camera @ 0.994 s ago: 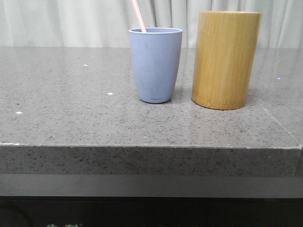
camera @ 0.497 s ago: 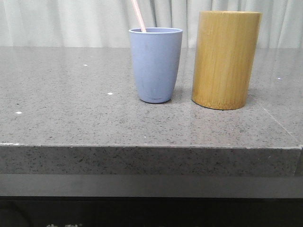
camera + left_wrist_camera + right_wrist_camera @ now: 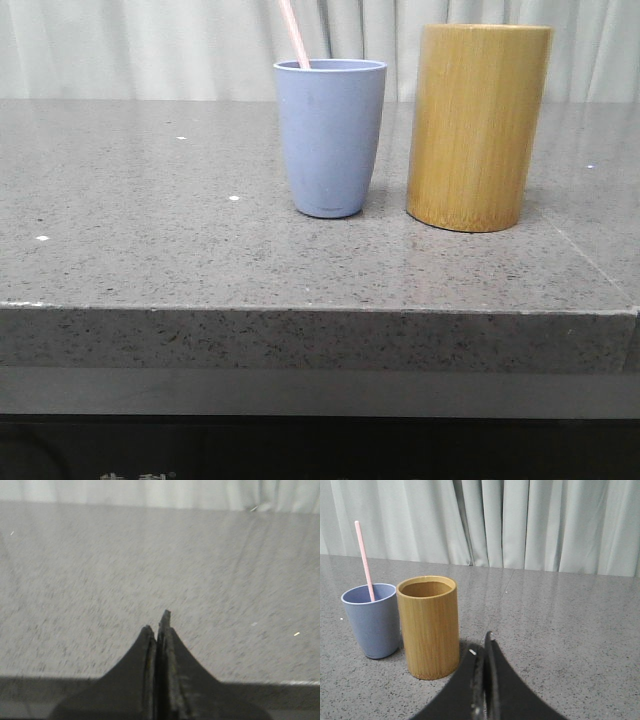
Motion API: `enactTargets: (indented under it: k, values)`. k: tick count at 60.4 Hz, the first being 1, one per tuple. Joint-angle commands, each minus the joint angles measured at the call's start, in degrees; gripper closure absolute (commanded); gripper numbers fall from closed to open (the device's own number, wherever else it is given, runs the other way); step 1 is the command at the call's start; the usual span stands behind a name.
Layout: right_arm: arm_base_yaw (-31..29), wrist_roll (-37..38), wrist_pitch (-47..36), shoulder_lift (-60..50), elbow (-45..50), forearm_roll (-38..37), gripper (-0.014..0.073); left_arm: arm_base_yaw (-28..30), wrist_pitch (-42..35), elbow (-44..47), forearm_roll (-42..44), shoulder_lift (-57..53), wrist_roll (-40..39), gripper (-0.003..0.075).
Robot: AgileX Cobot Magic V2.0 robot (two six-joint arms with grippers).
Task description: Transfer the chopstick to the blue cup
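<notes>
The blue cup [image 3: 329,135] stands on the grey stone table, left of the bamboo holder [image 3: 477,125]. A pale pink chopstick [image 3: 293,33] leans out of the cup, its lower part hidden inside. The right wrist view shows the same cup [image 3: 371,620], chopstick [image 3: 364,560] and holder [image 3: 428,625], whose inside looks empty. My right gripper [image 3: 481,647] is shut with nothing between its fingers, low over the table and to one side of the holder. My left gripper [image 3: 157,625] is shut too, over bare tabletop. Neither gripper appears in the front view.
The grey speckled table [image 3: 150,250] ends in a front edge [image 3: 300,310] near the camera. Pale curtains [image 3: 520,520] hang behind the table. A seam in the stone [image 3: 590,262] runs at the right.
</notes>
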Motion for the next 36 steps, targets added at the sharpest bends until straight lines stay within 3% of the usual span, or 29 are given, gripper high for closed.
enactTargets:
  k: [1,15,36]
  values:
    - [-0.33,-0.16,-4.67,0.77,-1.3,0.75,0.0706,0.54,-7.0,0.52,-0.62,-1.41,-0.46,0.0739]
    - [-0.33,-0.16,-4.61,0.77,-1.3,0.75,0.0706,0.54,-18.97,7.37,-0.62,-1.41,-0.46,0.0739]
    - [-0.33,-0.16,-4.35,0.77,-1.3,0.75,0.0706,0.54,-17.47,7.25,-0.62,-1.31,-0.46,0.0739]
